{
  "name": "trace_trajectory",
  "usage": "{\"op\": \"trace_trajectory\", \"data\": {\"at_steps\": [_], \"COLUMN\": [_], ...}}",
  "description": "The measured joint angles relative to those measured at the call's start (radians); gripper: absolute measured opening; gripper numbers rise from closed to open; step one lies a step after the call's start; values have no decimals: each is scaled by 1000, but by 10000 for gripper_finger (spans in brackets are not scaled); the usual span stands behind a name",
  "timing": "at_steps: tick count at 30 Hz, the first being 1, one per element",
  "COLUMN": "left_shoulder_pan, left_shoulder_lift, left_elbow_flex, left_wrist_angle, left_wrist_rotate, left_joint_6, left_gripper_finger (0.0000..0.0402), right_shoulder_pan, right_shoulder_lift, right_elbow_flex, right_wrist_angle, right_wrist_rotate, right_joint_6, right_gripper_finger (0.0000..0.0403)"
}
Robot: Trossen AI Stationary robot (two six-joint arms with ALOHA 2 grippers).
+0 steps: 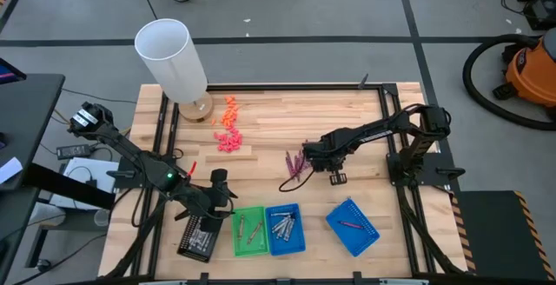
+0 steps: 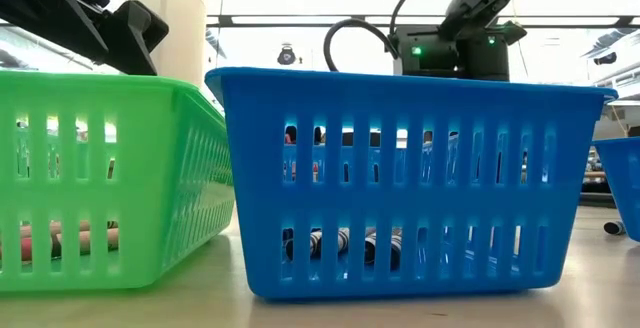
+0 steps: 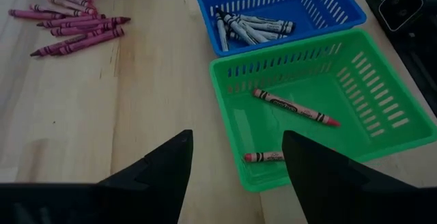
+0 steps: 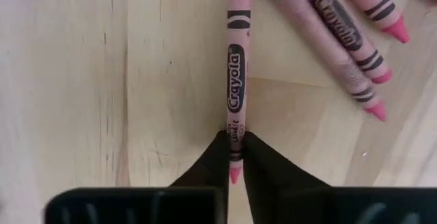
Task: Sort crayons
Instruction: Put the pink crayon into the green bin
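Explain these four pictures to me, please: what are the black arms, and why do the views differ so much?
It is a robot with two arms at a wooden table, sorting crayons by colour. One picture looks straight down from above, one looks level from the tabletop, and two come from cameras on the wrists. The right gripper has its jaws shut on a pink crayon from the loose pink pile. The left gripper hangs open beside the green tray, which holds red crayons. The middle blue tray holds grey crayons; the other blue tray holds one. A white cylinder stands at the back.
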Motion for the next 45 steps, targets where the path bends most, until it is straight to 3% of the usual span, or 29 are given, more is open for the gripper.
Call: {"op": "trace_trajectory", "data": {"at_steps": [4, 14, 23, 33, 38, 45], "left_shoulder_pan": [0, 0, 0, 0, 0, 13], "left_shoulder_lift": [0, 0, 0, 0, 13, 92], "left_elbow_flex": [0, 0, 1, 1, 1, 1], "left_wrist_angle": [0, 9, 36, 61, 158, 378], "left_wrist_rotate": [0, 0, 0, -4, -131, -287], "left_joint_6": [0, -26, -30, -30, 10, 206], "left_gripper_finger": [238, 238, 238, 238, 238, 238], "right_shoulder_pan": [20, 108, 219, 289, 297, 300], "right_shoulder_lift": [1, -27, -46, -33, -32, -32], "right_elbow_flex": [7, 111, 212, 220, 220, 220], "right_wrist_angle": [-9, -35, 120, 318, 438, 565], "right_wrist_rotate": [3, -15, -23, -23, -21, 36], "right_joint_6": [-2, 59, 84, 87, 120, 124], "right_gripper_finger": [17, 37, 37, 37, 37, 37]}}
